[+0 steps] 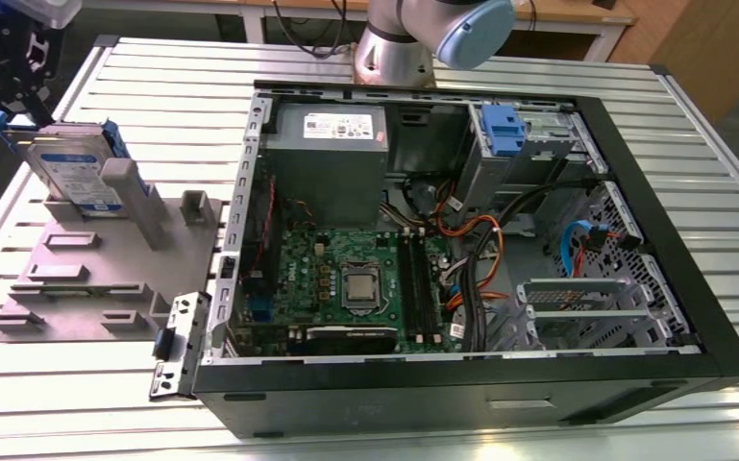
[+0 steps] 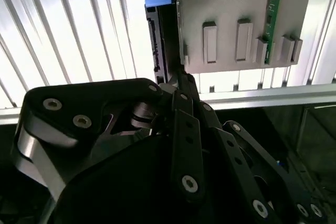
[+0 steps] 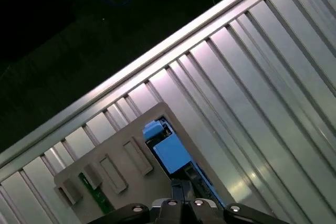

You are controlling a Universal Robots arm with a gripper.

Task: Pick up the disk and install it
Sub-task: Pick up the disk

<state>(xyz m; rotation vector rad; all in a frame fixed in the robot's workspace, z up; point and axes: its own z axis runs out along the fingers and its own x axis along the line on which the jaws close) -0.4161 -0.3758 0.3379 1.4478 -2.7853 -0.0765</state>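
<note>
One disk [image 1: 77, 178] is held upright in the grey fixture [image 1: 87, 274] at the exterior view's left; the gripper [image 2: 181, 77], its fingers pressed together, is seen just beside its end.

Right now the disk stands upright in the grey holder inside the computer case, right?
Not inside. The disk stands upright in the grey holder beside the computer case, on the slatted table at the exterior view's left.
</note>
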